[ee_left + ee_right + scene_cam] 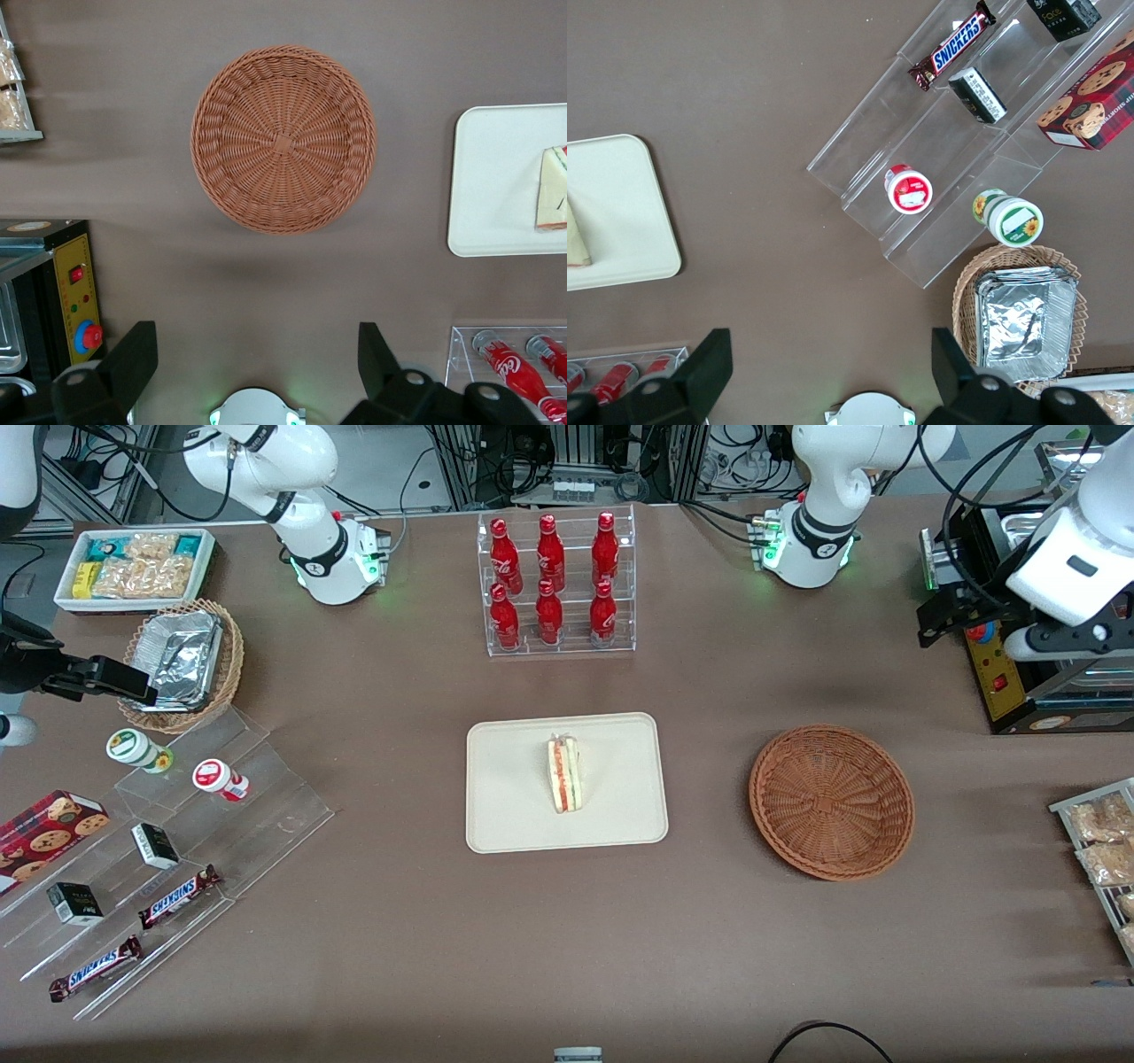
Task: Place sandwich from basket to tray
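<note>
The sandwich (564,773) (554,188) (576,239) lies on the cream tray (514,815) (492,177) (620,212) at the middle of the table, its red and green filling edge showing. The reddish-brown wicker basket (831,802) (283,139) sits beside the tray toward the working arm's end and has nothing in it. My gripper (930,624) (257,341) hangs high above the table, farther from the front camera than the basket. It is open, its fingers (133,354) wide apart with nothing between them.
A clear rack of red bottles (556,584) (514,367) stands farther back than the tray. A black control box (1001,664) (75,292) and a rack of snack packs (1103,841) flank the basket. Acrylic steps with snacks (168,841) and a foil-filled basket (182,660) lie toward the parked arm's end.
</note>
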Controlling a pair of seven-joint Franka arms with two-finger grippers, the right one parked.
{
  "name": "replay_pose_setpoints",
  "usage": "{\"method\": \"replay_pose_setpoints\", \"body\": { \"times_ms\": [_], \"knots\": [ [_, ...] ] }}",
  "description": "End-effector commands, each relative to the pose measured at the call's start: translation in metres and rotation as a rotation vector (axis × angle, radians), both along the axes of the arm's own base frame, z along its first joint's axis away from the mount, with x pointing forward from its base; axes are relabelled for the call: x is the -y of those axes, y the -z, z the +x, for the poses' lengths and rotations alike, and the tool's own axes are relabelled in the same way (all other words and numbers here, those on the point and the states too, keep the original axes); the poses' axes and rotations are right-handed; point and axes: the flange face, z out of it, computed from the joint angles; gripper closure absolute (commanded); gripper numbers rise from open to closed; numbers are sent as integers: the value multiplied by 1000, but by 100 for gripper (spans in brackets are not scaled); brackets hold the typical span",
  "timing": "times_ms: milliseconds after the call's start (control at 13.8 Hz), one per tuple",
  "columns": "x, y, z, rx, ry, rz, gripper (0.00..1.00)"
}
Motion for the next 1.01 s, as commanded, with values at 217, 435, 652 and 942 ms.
{"method": "replay_pose_setpoints", "body": {
  "times_ms": [217,435,652,942],
  "knots": [
    [6,-8,44,31,6,-44,0],
    [3,-7,42,28,25,-30,0],
    [-11,-7,19,23,35,-8,0],
    [-12,-13,5,-2,57,2,0]
  ]
}}
